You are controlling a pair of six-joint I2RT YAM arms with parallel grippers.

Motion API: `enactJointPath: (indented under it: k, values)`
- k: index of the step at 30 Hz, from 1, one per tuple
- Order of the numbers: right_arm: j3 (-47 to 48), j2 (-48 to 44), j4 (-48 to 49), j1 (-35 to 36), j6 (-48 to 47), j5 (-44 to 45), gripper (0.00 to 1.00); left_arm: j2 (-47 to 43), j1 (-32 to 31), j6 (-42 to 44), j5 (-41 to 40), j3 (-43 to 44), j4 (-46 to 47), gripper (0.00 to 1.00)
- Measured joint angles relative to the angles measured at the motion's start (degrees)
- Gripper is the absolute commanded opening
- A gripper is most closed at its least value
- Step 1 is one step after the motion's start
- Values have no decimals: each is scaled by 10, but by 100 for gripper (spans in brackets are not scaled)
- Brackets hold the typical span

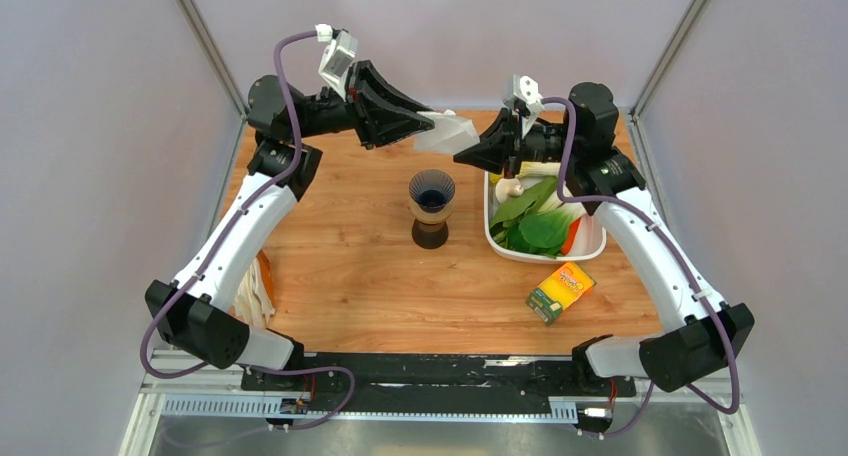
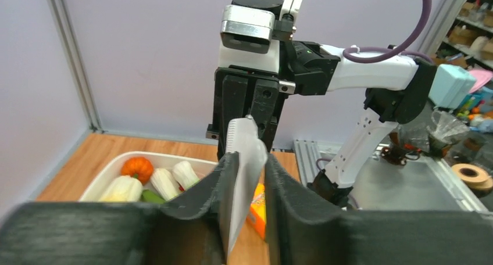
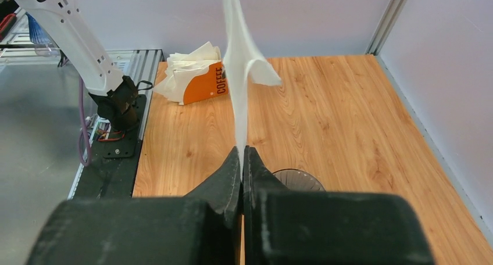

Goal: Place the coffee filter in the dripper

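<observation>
The coffee filter (image 1: 455, 133), thin white paper, hangs in the air between both grippers, above and behind the dripper (image 1: 431, 206). My right gripper (image 3: 241, 151) is shut on one edge of the filter (image 3: 238, 73), which rises straight up from its tips. My left gripper (image 2: 252, 158) has its jaws parted around the opposite edge of the filter (image 2: 245, 172); the paper leans on one finger with a gap beside the other. The dripper's round rim (image 3: 299, 176) peeks out just past the right fingers. In the top view the left gripper (image 1: 425, 125) and right gripper (image 1: 463, 154) face each other.
A white tub (image 1: 592, 246) of vegetables sits at the right, under the right arm. An orange box (image 1: 560, 291) lies in front of it. A torn pack of spare filters (image 3: 195, 79) lies near the left arm's base (image 1: 262, 294).
</observation>
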Motion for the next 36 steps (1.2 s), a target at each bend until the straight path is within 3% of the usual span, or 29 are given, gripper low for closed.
enactJointPath:
  k: [2,11,12,17,18,19,20,23,25,31,36]
  values:
    - [0,0,0,0,0,0,0,0,0,12,0,0,-9,69]
    - [0,0,0,0,0,-12,0,-7,0,154,11,-53,-144,69]
    - [0,0,0,0,0,-14,0,-7,0,167,11,-59,-158,64]
    - [0,0,0,0,0,-19,0,-7,1,202,22,-63,-189,6]
    - [0,0,0,0,0,-19,0,-7,1,213,26,-61,-194,3]
    - [0,0,0,0,0,-18,3,-7,1,219,29,-60,-201,1]
    - [0,0,0,0,0,-18,13,-7,1,228,33,-58,-208,0]
    - [3,0,-4,-4,5,-16,62,-6,2,246,41,-51,-221,0]
    - [20,3,-14,-17,9,-11,70,-6,3,256,41,-50,-226,0]
    - [106,9,-15,-73,15,4,60,-6,8,255,12,-54,-207,0]
    - [107,-20,-16,-59,1,7,50,-6,10,233,-18,-69,-170,0]
